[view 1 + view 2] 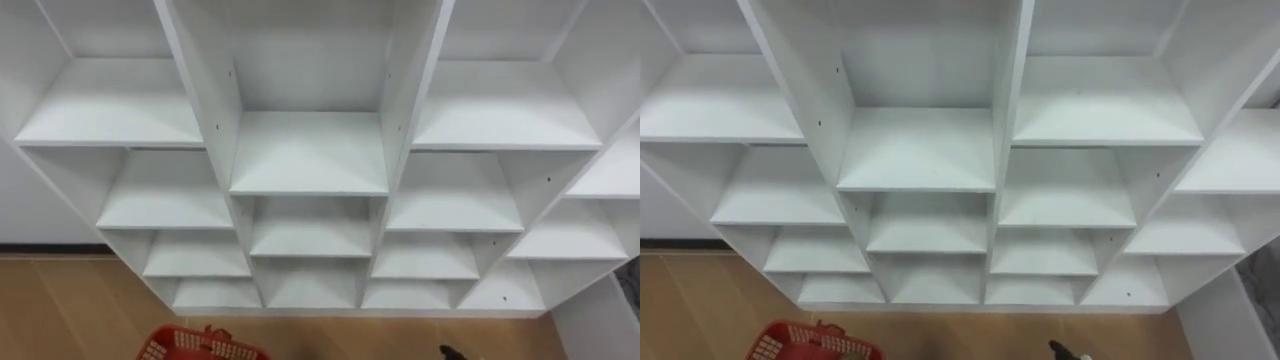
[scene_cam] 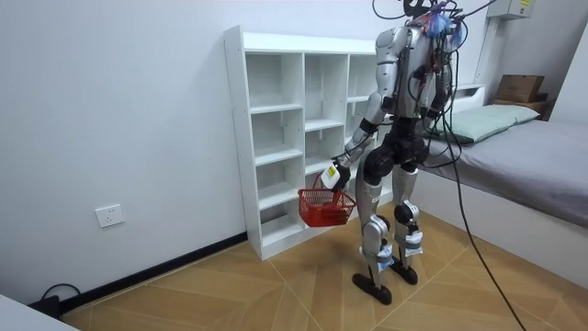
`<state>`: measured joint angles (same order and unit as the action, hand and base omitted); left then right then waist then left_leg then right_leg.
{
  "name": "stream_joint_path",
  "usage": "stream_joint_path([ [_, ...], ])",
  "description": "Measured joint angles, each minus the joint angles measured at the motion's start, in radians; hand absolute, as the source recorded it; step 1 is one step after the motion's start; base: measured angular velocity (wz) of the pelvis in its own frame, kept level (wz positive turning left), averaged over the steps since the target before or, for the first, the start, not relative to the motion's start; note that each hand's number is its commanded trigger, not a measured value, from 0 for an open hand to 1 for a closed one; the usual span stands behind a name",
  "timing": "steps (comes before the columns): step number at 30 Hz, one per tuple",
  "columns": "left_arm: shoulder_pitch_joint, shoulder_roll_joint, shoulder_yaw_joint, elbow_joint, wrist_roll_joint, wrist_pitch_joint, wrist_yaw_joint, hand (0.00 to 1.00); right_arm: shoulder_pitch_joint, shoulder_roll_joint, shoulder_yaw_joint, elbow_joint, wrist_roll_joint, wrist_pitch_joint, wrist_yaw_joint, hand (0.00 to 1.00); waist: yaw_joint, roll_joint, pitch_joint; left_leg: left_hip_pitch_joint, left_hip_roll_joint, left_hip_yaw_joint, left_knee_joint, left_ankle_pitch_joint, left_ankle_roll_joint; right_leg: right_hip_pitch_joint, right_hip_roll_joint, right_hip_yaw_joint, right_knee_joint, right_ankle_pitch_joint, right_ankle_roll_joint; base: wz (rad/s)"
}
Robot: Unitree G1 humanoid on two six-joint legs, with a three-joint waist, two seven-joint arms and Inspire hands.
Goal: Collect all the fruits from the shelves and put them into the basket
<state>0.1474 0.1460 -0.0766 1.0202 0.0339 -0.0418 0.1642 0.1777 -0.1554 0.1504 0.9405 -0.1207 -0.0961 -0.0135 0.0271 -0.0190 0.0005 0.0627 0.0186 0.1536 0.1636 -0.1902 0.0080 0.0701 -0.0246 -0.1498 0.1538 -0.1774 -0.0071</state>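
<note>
White shelf unit [image 1: 310, 150], open compartments in rows and columns, stands on wood floor [image 1: 80, 310] against the wall [image 2: 119, 110].

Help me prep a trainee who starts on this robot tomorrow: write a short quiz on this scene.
1. True or false: fruit lies on the shelves seen in the eye views.
2. What carries the red basket? A) the robot's left hand B) a person's hand C) nothing, it stands on the floor
3. Fill in: in the room view, the robot stands between the shelves and a ___.
Key: 1 false; 2 A; 3 bed.
</note>
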Motion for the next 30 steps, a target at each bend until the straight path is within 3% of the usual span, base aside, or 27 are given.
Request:
stream_joint_path([
  [6,0.036,-0.006,0.082,0.033,0.053,0.013,0.024,1.00,0.000,0.007,-0.094,0.134,0.109,0.003,-0.007,0.00,-0.021,0.006,0.0002,0.015,-0.001,-0.001,-0.003,-0.003,-0.002,0.017,0.001,0.001,-0.008,0.000,0.000,-0.01],
  [12,0.073,-0.007,0.121,0.034,0.273,0.078,0.047,1.00,-0.004,-0.007,-0.129,0.228,0.196,0.030,-0.017,0.00,-0.023,0.014,-0.0024,0.022,-0.001,-0.007,-0.011,-0.004,-0.003,0.022,0.003,0.004,-0.015,0.000,0.000,0.00],
  [17,0.085,-0.011,0.114,0.038,0.365,0.128,0.046,1.00,-0.003,-0.014,-0.134,0.282,0.134,0.081,-0.018,0.00,-0.034,0.015,0.0003,0.043,-0.003,-0.012,-0.011,-0.005,-0.004,0.045,0.003,0.007,-0.017,-0.005,0.002,0.02],
  [25,0.081,-0.013,0.098,0.029,0.374,0.168,0.018,1.00,-0.001,-0.011,-0.127,0.277,-0.058,0.181,-0.006,0.00,-0.062,0.011,0.0038,0.049,-0.005,-0.018,-0.012,-0.006,-0.003,0.043,0.002,0.011,-0.001,-0.011,0.003,0.00],
  [30,0.065,-0.013,0.089,0.029,0.393,0.170,-0.003,1.00,-0.002,-0.006,-0.123,0.277,-0.058,0.187,0.007,0.00,-0.062,0.007,0.0058,0.052,-0.005,-0.019,-0.013,-0.006,-0.002,0.047,0.002,0.012,-0.001,-0.011,0.004,0.00],
])
